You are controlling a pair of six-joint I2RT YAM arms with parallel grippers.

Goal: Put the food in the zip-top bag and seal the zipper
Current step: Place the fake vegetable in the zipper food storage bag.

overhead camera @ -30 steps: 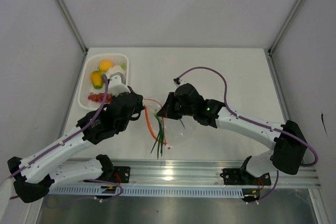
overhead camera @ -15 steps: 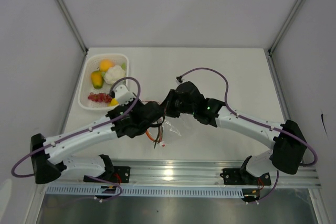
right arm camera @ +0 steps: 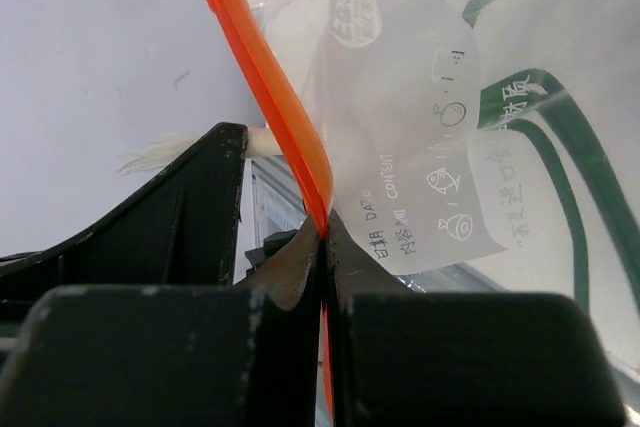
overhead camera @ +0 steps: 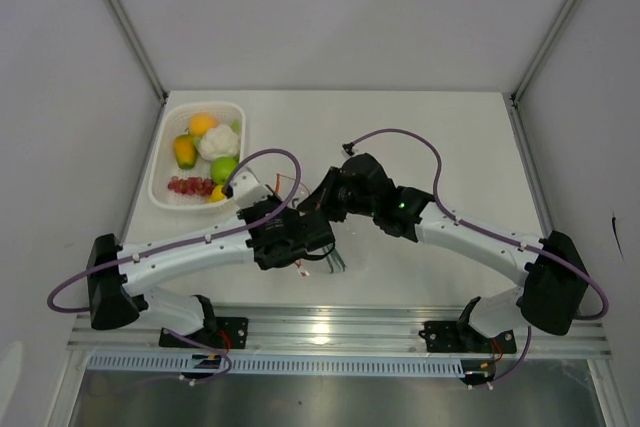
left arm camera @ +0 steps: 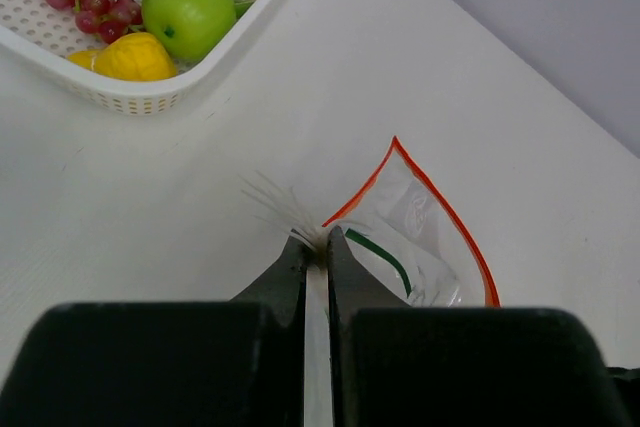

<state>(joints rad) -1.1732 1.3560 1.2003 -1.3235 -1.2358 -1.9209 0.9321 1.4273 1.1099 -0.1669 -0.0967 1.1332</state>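
Bag look: clear, crinkly bag [left arm camera: 420, 237], orange strip [right arm camera: 285, 117] along its mouth, green stalks [right arm camera: 560, 147] inside.
Bag place: between my two end effectors, over the counter [left arm camera: 150, 207].
My left end effector [left arm camera: 316, 247]: pinched tight on the stalks' white root end.
My right end effector [right arm camera: 322, 235]: pinched tight on the orange strip.
Basket [left arm camera: 150, 99]: a green apple [left arm camera: 188, 9] sits inside.

Light was bright, even and soft in all three views, seemingly from overhead. In the top view the arms [overhead camera: 190, 247] cast only faint shadows on the table [overhead camera: 420, 137], and the metal rail [overhead camera: 320, 332] carried a white glare patch. Both wrist views showed their dark fingers [left arm camera: 280, 282] underexposed and slightly soft, while the print on the bag [right arm camera: 420, 127] was sharp.
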